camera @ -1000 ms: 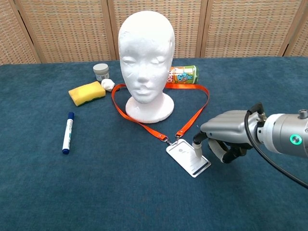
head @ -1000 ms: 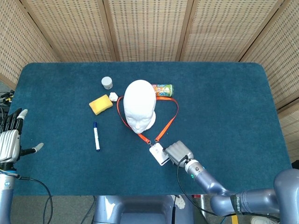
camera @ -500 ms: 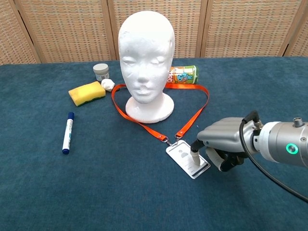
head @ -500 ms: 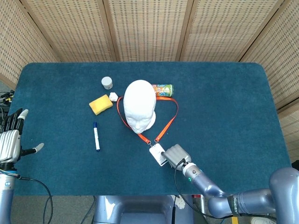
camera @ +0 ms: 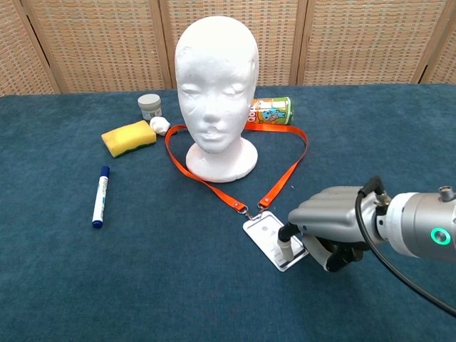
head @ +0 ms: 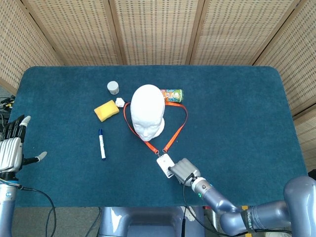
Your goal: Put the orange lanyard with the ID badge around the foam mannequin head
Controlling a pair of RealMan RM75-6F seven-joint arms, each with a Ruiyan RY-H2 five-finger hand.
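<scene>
My right robot hand is down on the counter at the near edge, one fingertip pressing on the ID badge; the other fingers are curled under and I cannot tell whether they pinch the card's edge. My left robot hand waits far off to the side, fingers spread, holding nothing.

The badge looks like a thin, light, stiff card lying flat — I expect it to slide on the cloth rather than lift, so an edge or the metal clip is the place to take hold. The orange lanyard is a soft, limp ribbon; it will drape and sag, not keep a loop open. It lies flat on the counter, its loop running round the base of the foam mannequin head and behind it — not raised to the neck.

The head is light foam and could tip if the strap tugs. Farther back, a printed can lies touching the strap's far run. A blue marker, yellow sponge and small jar sit to the left, well apart.
</scene>
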